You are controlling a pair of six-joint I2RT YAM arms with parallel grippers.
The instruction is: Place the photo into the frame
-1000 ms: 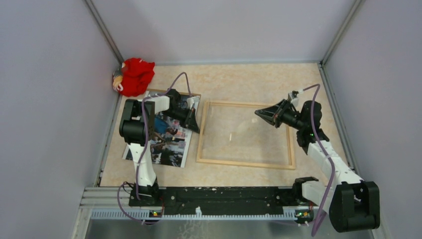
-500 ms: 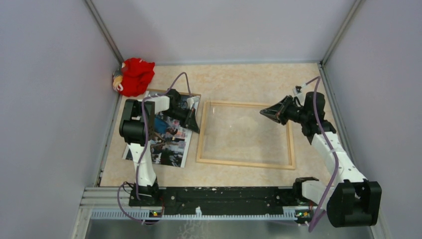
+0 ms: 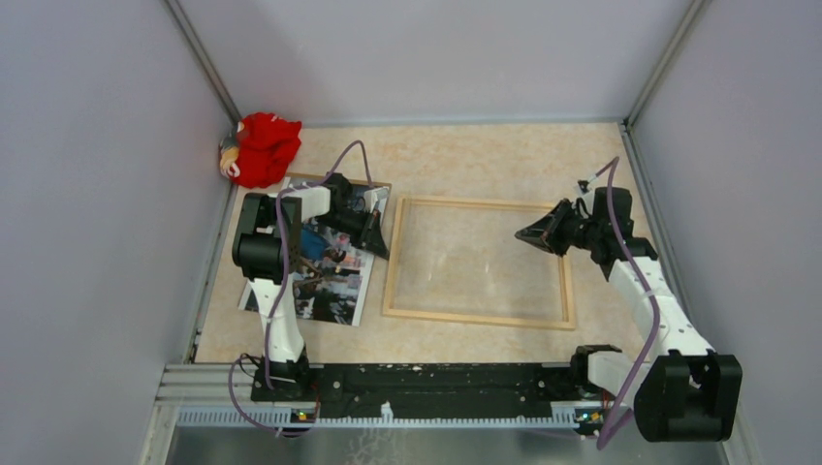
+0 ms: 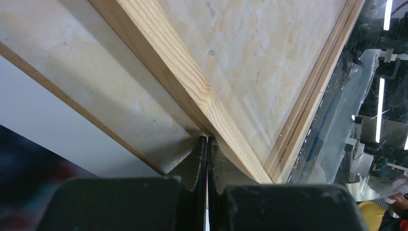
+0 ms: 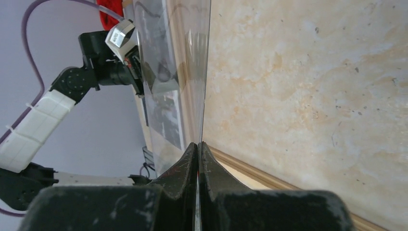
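While both grippers are closed, only the right one holds anything.
Only from the right gripper [image 5: 198,144] is the frame's [image 3: 477,318] pane seen edge-on; the left gripper [image 4: 207,140] is pressed at the frame's rail.

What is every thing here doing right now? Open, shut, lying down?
Thin light-wood picture frame: flat on the table, no photo inside.
Clear pane: one edge seemingly pinched.
Glossy crowd photo: face up, outside the frame.
Brown cardboard board: flat under the photo.
Left gripper: shut, empty, tips at the frame's rail.
Right gripper: shut on the pane's edge.
Red soft toy: slumped in the corner.
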